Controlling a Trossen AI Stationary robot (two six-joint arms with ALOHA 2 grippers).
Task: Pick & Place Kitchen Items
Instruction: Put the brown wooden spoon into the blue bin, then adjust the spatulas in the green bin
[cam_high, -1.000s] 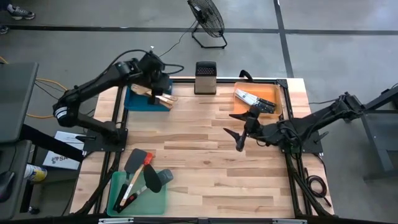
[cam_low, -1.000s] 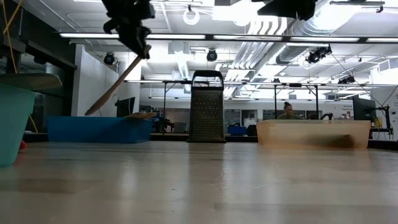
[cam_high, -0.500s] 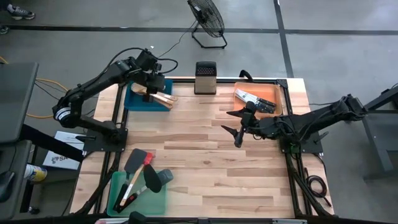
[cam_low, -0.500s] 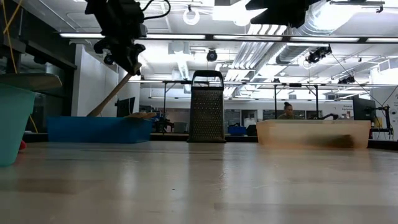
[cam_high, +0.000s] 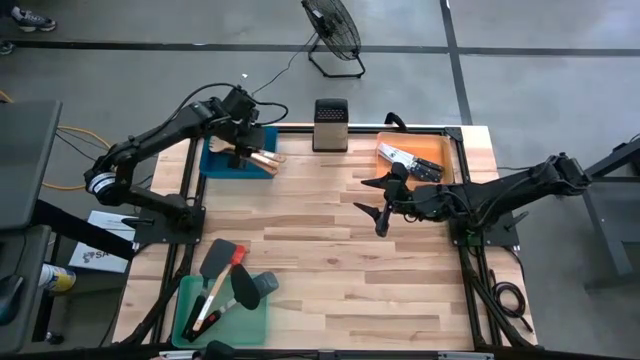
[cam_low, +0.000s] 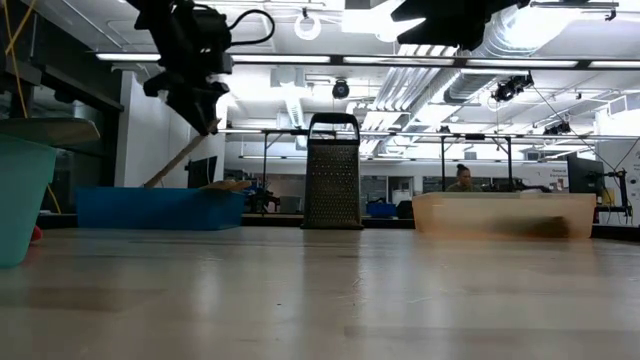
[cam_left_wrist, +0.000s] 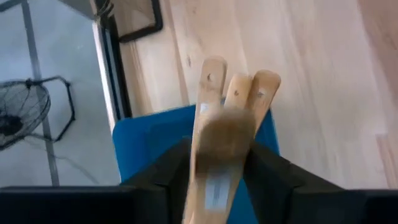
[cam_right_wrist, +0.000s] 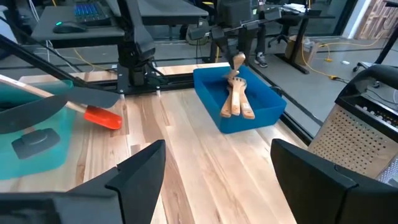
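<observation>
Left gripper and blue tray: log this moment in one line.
left gripper: above blue tray, wooden utensil between fingers | right gripper: open, mid-table

Butcher-block table (cam_high: 330, 240), pale wood, framed in black rail, centre of the high view. Blue tray (cam_high: 215, 160) at its upper left corner; orange tray (cam_high: 445, 150) at its upper right corner; green tray (cam_high: 250, 322) at its lower left corner. Upright metal box grater (cam_high: 330, 124) with black handle at the upper edge, between the blue and orange trays. Black floor fan (cam_high: 334, 34) on the grey floor, top centre, beyond the table. Low view: ceiling lights and ducts overhead; a person (cam_low: 462, 178) seated far back, right of centre, behind the orange tray.
</observation>
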